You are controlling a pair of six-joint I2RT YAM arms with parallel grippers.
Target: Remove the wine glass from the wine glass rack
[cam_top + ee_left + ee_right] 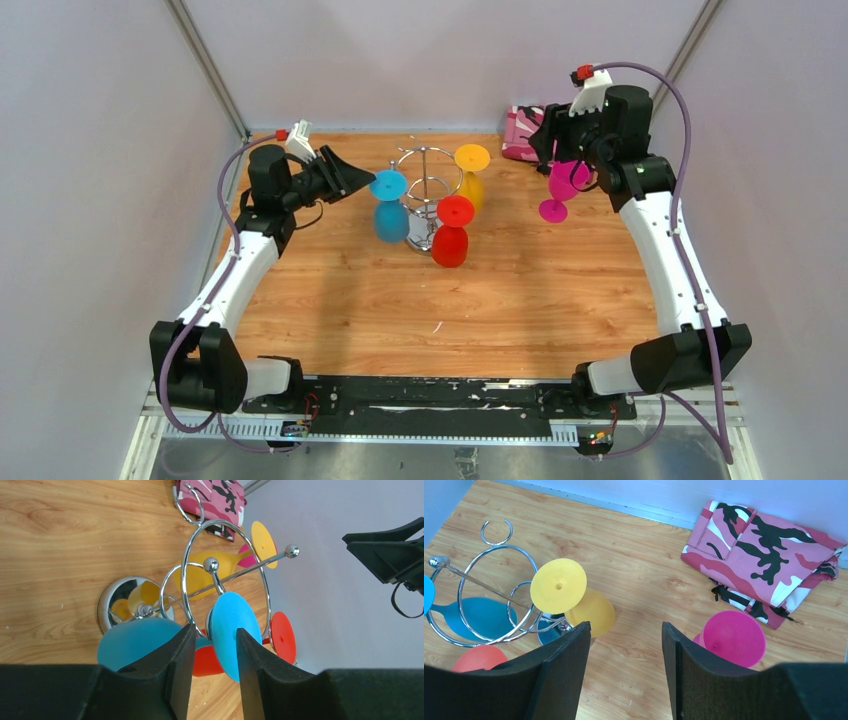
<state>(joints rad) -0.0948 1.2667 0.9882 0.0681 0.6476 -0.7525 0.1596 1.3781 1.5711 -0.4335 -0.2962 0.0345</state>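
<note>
Wood-grain tabletop [400, 310], both arm bases at its near edge.

Left hand [215, 635]: black fingers partly apart, reaching in from the left at the blue wine glass [230, 625]. The glass hangs upside down, and its round foot shows in the gap between the fingertips, with the bowl just outside the left finger. The stem is hidden, so I cannot tell whether the fingers touch it. No firm grip visible.

Right hand [625, 626]: raised at far right, fingers wide apart, nothing between them. A magenta wine glass [734, 637] stands upright on the tabletop just to the right of its fingers, not held.

Wine glass rack [111, 600]: chrome wire, round mirrored base, standing mid-tabletop between the two hands. Three glasses hang on it, bowls down. Blue is on its left side, the red wine glass [451, 245] on its near side, and the yellow wine glass [471, 190] on its far right.

Far right corner: a folded pink camouflage cloth [769, 555], lying flat against the back wall.
</note>
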